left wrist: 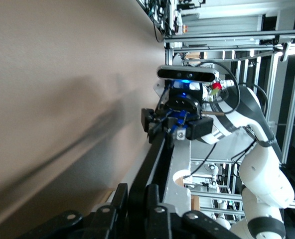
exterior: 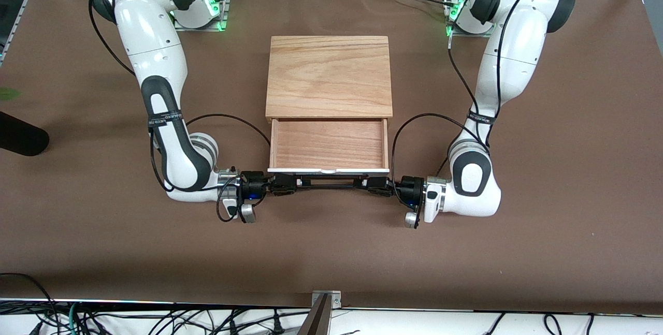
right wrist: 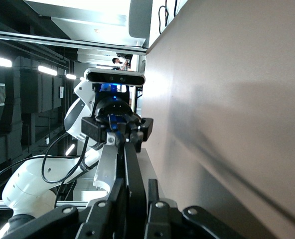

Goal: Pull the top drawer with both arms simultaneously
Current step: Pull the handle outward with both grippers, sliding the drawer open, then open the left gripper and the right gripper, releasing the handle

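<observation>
Drawer travel is judged well advanced: the top drawer point(exterior: 328, 144) is seen drawn out of its light-wood box point(exterior: 329, 76) at the middle of the brown table point(exterior: 570, 210), toward the table edge nearest the front camera. The black wire handle point(exterior: 329, 183) is clamped at one end by the left gripper point(exterior: 374, 185) and at the other by the right gripper point(exterior: 286, 183), fingers narrowed around the bar. Equal pace should be kept at both ends so that the drawer is not skewed or jammed.
</observation>
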Controlling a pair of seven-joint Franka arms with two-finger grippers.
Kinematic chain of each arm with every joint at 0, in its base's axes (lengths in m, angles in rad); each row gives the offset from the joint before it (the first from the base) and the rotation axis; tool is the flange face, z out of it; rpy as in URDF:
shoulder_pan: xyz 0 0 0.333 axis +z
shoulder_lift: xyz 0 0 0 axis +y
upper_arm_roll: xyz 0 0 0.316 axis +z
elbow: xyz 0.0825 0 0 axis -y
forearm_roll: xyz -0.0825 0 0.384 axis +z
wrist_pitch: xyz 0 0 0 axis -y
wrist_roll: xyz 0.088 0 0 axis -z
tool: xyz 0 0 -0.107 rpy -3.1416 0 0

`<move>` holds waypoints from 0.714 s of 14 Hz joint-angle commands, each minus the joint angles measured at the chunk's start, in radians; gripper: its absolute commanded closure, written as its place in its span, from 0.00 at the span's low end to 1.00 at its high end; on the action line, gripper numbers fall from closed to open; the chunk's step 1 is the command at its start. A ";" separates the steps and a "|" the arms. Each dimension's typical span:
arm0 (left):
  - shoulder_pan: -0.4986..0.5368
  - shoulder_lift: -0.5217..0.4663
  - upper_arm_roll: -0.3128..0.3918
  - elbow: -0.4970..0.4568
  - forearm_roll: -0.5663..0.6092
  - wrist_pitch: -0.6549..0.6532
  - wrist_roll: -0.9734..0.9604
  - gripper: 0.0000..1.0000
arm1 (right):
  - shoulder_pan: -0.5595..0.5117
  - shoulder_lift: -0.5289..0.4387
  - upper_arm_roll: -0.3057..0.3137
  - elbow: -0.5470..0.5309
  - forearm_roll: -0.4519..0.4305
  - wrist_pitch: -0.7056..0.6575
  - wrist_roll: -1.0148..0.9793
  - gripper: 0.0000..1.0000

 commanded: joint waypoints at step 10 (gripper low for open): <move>-0.004 0.039 0.024 0.069 -0.010 0.054 -0.043 0.00 | -0.045 -0.065 -0.002 0.017 -0.218 -0.021 0.032 0.00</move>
